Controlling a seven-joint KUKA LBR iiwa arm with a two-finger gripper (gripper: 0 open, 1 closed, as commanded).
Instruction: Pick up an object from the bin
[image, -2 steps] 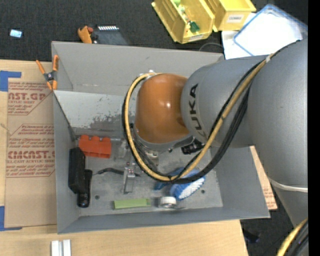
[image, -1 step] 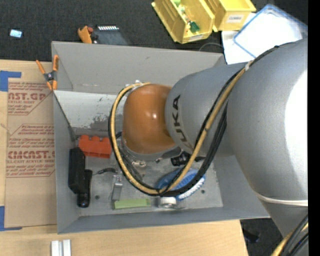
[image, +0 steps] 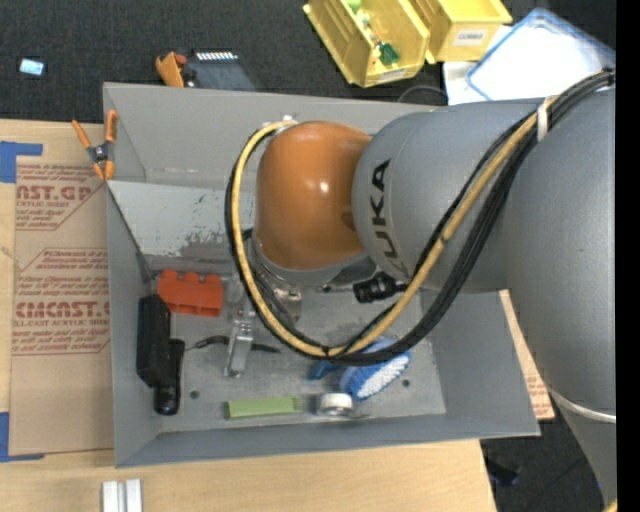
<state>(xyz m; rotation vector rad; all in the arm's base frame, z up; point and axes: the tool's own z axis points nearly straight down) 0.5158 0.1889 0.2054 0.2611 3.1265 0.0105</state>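
Bin (image: 180, 130) floor was tight; jaws, opening unreadable, hung near orange block (image: 190, 293), could clip it and misgrasp.

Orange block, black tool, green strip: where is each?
Orange block (image: 190, 293), camera view, middle of its top face.
Black tool (image: 155, 345), camera view, middle of its body.
Green strip (image: 262, 407), camera view, its centre.

The bin (image: 160, 210) is matt grey metal, scuffed. At nine o'clock, the orange block (image: 190, 293) looks smooth plastic and the black tool (image: 158, 350) matt. The orange cover (image: 305, 195) is glossy.
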